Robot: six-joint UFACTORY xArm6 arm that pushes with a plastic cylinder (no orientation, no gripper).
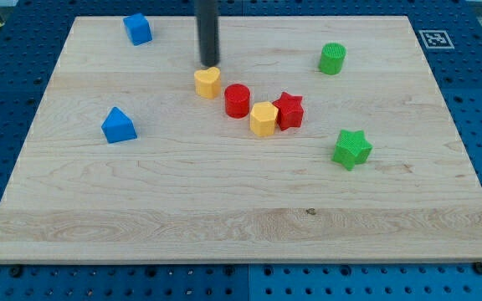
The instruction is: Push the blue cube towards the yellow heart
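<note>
Now my tip (211, 63) stands just above yellow heart (207, 83), far from blue cube (138, 28).

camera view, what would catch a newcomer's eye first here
The dark rod coming down from the view's top stands out first, with my tip just above the yellow heart. Next comes the bright row running down to the view's right: yellow heart, red cylinder, yellow hexagonal block and red star. The blue cube sits apart at the upper left.
</note>
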